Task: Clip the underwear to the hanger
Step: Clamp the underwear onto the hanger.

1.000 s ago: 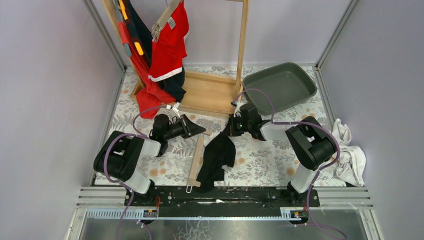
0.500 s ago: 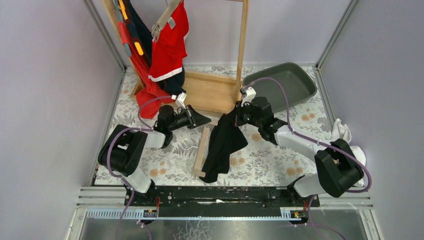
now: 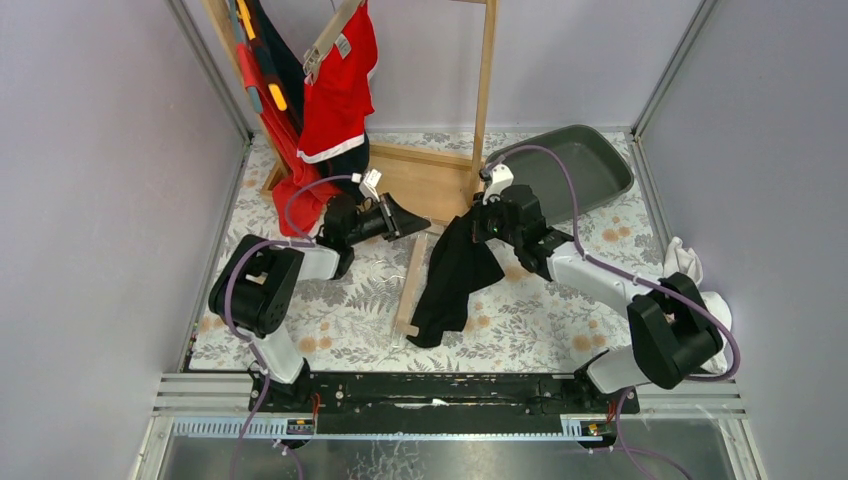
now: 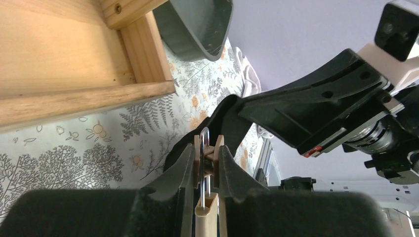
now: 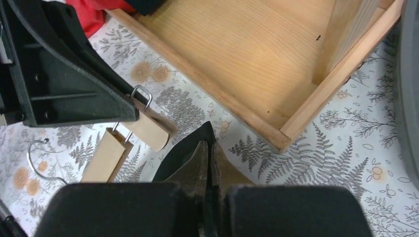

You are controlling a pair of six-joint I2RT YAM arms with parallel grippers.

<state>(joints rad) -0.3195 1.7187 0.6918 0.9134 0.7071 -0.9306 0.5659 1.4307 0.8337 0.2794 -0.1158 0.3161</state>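
While left claw (image 4: 207, 151) pinched spring clip (image 5: 150, 127) of pale wooden clip hanger (image 3: 413, 290), nearly closed on it, right claw (image 5: 209, 154) sat clamped tight on black fabric underwear (image 3: 452, 280), raised just beside clip. Underwear not yet inside clip; feeding and clamping remained.

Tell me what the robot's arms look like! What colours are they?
The left arm and right arm are both made of chunky black joints and smooth white tubes. A thin purple cable loops along each one. Each arm ends in a black gripper. The left gripper and right gripper have flat, wedge-shaped fingers.
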